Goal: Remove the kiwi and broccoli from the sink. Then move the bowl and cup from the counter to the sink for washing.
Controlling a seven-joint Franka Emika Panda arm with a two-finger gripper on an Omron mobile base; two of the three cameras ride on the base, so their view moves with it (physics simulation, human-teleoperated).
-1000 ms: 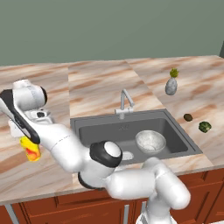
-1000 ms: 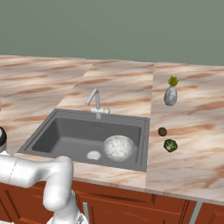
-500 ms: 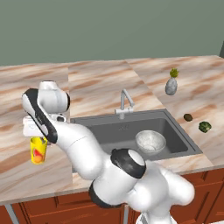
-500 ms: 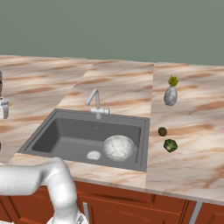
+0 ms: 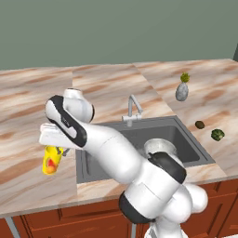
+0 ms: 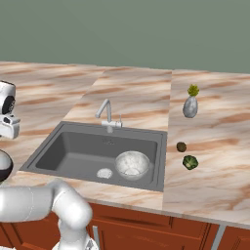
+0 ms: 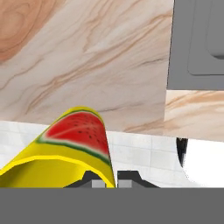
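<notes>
My gripper (image 5: pixel 56 149) is shut on the rim of the yellow cup (image 5: pixel 52 161), which hangs tilted over the counter (image 5: pixel 28 139) just left of the sink (image 5: pixel 183 139). In the hand view the cup (image 7: pixel 74 144) shows its watermelon mark, its wall pinched in my gripper (image 7: pixel 109 180), with the sink's corner (image 7: pixel 197 43) to the upper right. The whitish bowl (image 6: pixel 132 163) lies inside the sink (image 6: pixel 78 154) at its right end. On the counter right of the basin rest the kiwi (image 6: pixel 181 147) and the broccoli (image 6: pixel 190 162).
A silver tap (image 6: pixel 106 113) stands behind the sink, and a round drain (image 6: pixel 104 173) sits beside the bowl. A grey vase (image 6: pixel 190 105) with a green tuft stands at the back right. My own arm arches over the sink's left part.
The arm has carried the cup to the right along the counter, closer to the sink's left edge. The bowl, kiwi and broccoli have stayed put.
</notes>
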